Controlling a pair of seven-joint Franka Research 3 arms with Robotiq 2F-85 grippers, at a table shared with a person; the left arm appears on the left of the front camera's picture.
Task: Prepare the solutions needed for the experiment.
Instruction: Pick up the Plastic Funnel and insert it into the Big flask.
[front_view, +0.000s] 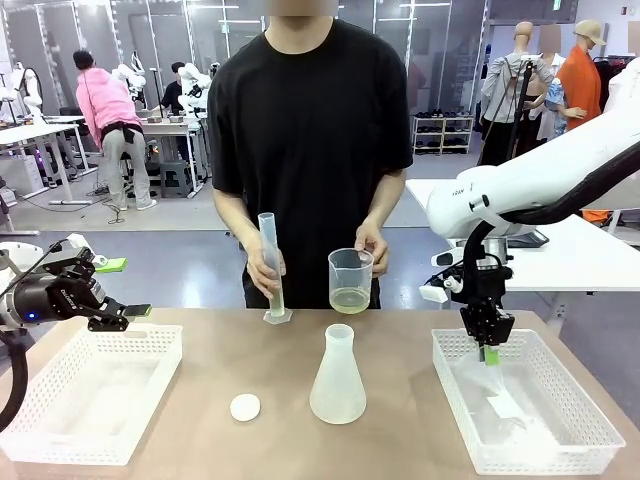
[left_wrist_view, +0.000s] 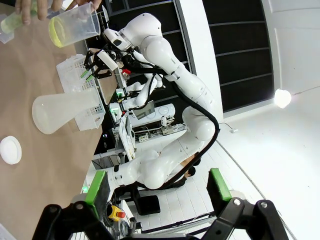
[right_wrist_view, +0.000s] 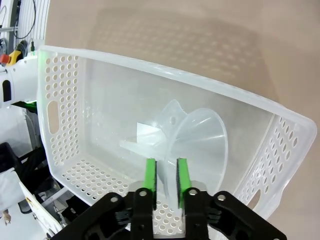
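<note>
Right hand (right_wrist_view: 166, 170): green pads pressed together on the thin wall of a clear plastic funnel (right_wrist_view: 200, 140), which lies on its side in the white perforated basket (right_wrist_view: 60, 115) on the robot's right.
Left hand (left_wrist_view: 157, 186): fingers spread wide with nothing between them, hovering near the far rim of a second white perforated basket (front_view: 80, 400).
Solution: pale yellow-green liquid (front_view: 350, 299), a shallow layer in the clear plastic beaker (front_view: 351, 265) that the person holds above the far bench edge while steadying a tall clear measuring cylinder (front_view: 270, 260).
Risk: the pinch takes only a slim edge of thin, slick plastic, so the funnel may swing or slip when lifted. Its spout could also catch the basket wall.
Surface: plain brown bench (front_view: 400, 350), carrying a frosted conical flask (front_view: 338, 380) and a small white round cap (front_view: 245, 406).
Room: open lab, with other workstations and people farther off.
</note>
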